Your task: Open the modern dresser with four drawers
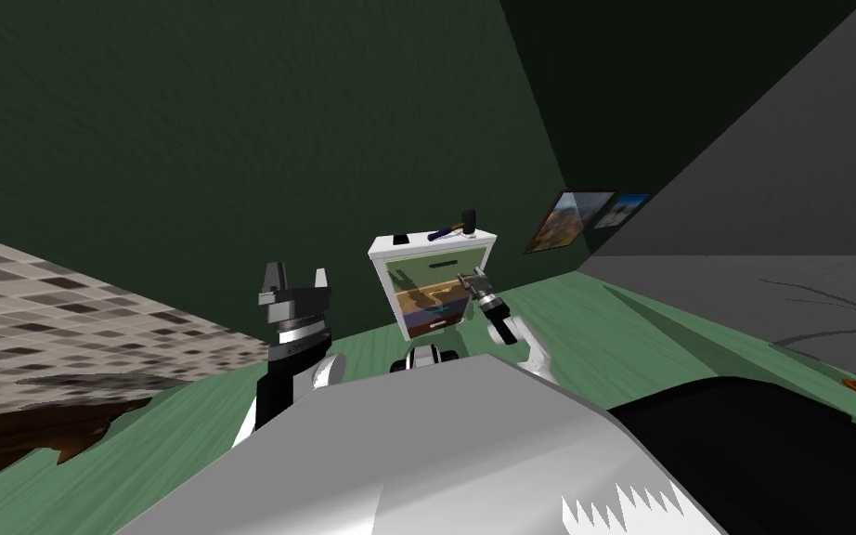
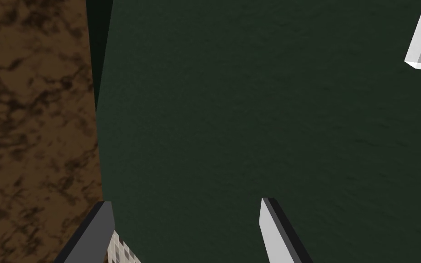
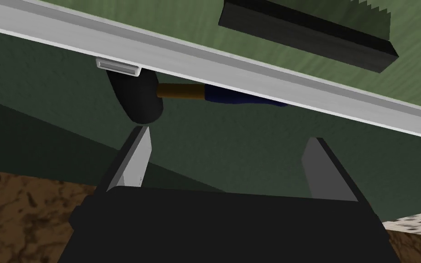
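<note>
Head view: right claw [image 1: 473, 279], spread wide, sits at the dresser [image 1: 421, 274] front, likely lining up a pull; left claw [image 1: 297, 279], also spread, hangs well aside.

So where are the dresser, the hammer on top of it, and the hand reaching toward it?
dresser [image 1: 421, 269]: head view, on its upper drawer front.
hammer [image 3: 136, 98]: right wrist view, on its black head.
right gripper [image 1: 470, 278]: head view, midway between its fingertips, at the dresser's front.

Head camera looks down on the dresser [image 1: 433, 279]; right wrist, close by, shares its hammer [image 3: 137, 100]
</note>
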Motion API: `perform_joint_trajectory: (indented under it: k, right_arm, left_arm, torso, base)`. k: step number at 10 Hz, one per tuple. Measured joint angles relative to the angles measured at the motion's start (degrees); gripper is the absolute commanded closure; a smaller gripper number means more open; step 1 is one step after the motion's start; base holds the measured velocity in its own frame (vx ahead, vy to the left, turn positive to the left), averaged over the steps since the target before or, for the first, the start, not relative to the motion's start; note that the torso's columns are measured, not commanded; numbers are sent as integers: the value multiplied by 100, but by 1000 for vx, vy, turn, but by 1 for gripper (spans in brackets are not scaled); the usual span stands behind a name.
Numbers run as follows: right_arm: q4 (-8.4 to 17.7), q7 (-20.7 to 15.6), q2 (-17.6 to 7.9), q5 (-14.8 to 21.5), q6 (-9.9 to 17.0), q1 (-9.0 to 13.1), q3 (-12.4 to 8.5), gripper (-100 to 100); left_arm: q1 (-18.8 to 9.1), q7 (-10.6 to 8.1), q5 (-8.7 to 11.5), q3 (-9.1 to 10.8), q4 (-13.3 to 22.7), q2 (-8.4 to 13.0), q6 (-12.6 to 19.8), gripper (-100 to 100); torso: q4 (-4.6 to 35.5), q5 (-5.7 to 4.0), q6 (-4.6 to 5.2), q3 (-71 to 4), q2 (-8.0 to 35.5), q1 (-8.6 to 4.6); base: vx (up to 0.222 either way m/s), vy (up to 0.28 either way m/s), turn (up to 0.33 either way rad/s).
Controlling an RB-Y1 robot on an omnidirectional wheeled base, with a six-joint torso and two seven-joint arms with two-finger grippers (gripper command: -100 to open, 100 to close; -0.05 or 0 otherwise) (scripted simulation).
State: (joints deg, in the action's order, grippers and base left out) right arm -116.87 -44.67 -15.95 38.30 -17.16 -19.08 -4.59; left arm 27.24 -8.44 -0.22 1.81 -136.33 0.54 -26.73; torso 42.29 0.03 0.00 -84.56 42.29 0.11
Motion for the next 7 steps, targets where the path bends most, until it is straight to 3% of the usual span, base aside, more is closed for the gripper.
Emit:
perform_joint_trajectory:
  k: [7]
  right_arm:
    - [568,-966,-267,1090,128,483,-36,-100]
  left_arm:
    - [0,0,0,0,0,0,0,0]
  torso:
    - [1,-2,-1,1,1,-11]
  base:
    - [6,99,-43]
